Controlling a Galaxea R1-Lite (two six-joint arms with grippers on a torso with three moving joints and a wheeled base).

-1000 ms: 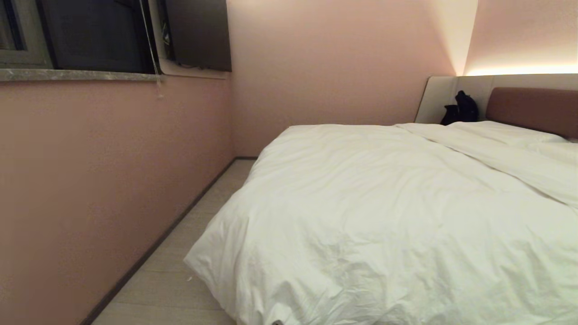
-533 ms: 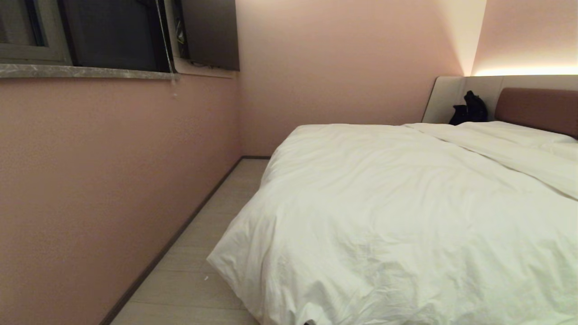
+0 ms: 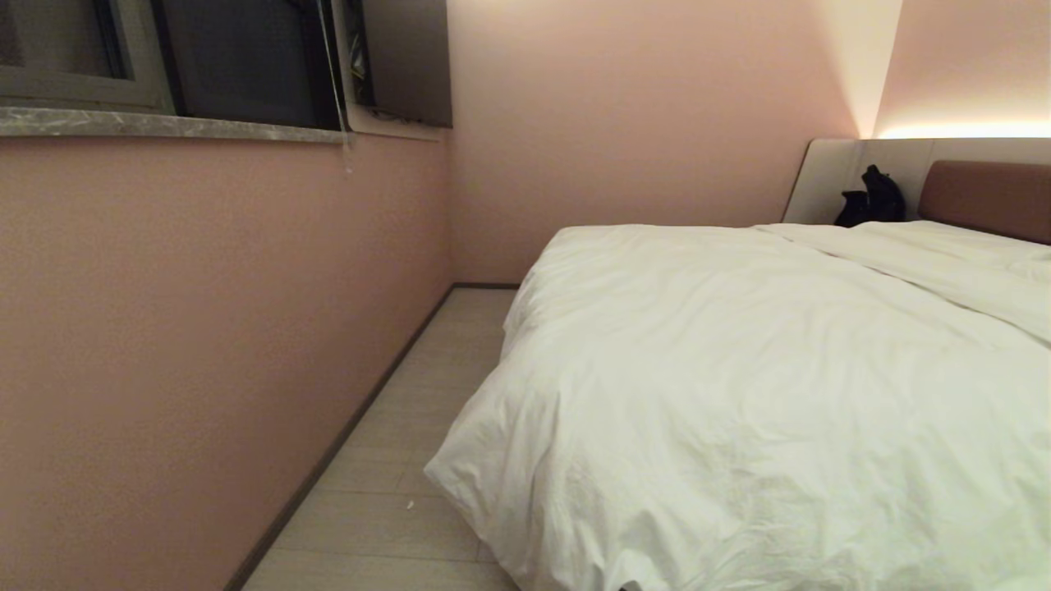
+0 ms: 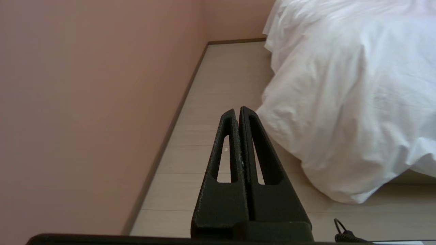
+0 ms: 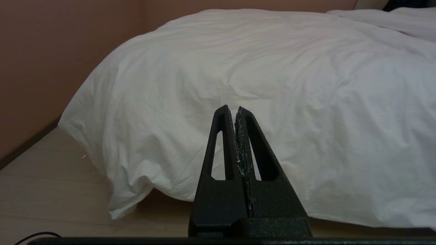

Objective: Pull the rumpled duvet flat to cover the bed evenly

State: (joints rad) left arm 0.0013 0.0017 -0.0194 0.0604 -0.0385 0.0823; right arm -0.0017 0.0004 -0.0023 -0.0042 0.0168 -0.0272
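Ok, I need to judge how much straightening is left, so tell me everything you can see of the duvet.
The duvet is a thick, puffy white quilt in a soft, creased cotton-like cover. It spreads across the bed with shallow wrinkles and a long diagonal fold near the headboard end. Its near corner droops over the bed's edge down to the pale floor beside the pink wall. Neither gripper touches it.

Thick white puffy duvet (image 3: pixel 739 394): soft matt cotton-like cloth, finely creased. Brownish-red padded headboard (image 3: pixel 985 197): smooth matt upholstery, with pale grey-beige side panel (image 3: pixel 829 176). Pale plank floor (image 3: pixel 394 492): wood-look, low sheen. Pink wall (image 3: pixel 205 328): matt, faintly grainy paint. Grey window sill (image 3: pixel 164 125): veined, stone-like. Black wedge-shaped left gripper (image 4: pixel 237 112) and right gripper (image 5: pixel 231 110): rough, grainy matt plastic.
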